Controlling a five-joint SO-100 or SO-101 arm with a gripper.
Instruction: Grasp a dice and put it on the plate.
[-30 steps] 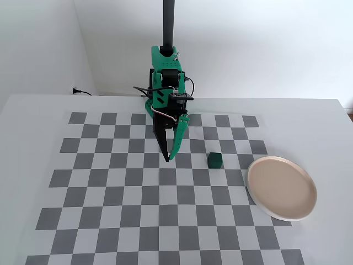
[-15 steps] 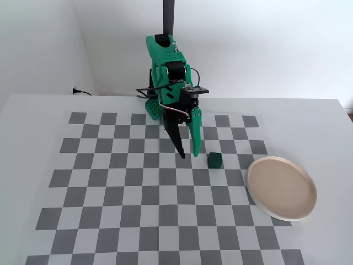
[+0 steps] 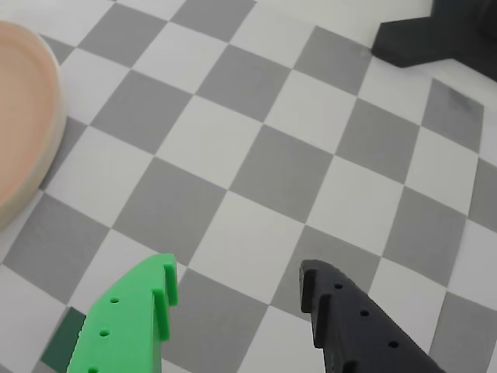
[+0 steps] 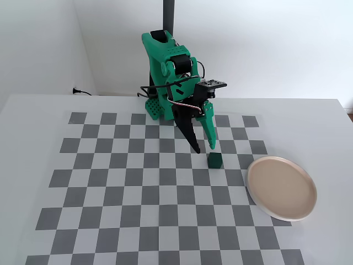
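The dice [image 4: 214, 160] is a small dark green cube on the checkered mat, just in front of and below the green finger in the fixed view. In the wrist view only a corner of the dice [image 3: 64, 342] shows at the bottom left, outside the green finger [image 3: 133, 318]. My gripper [image 3: 238, 284] is open and empty, with a green finger and a black finger [image 3: 349, 318] apart; in the fixed view the gripper [image 4: 203, 148] hangs just above the mat. The plate [image 4: 281, 186] is pale pink-beige, to the right on the mat; its edge shows at the left of the wrist view [image 3: 27, 124].
The checkered mat [image 4: 138, 187] covers the white table. The arm's green base [image 4: 157, 107] stands at the mat's far edge with a dark post behind it. A black stand foot [image 3: 419, 39] shows at the top right of the wrist view.
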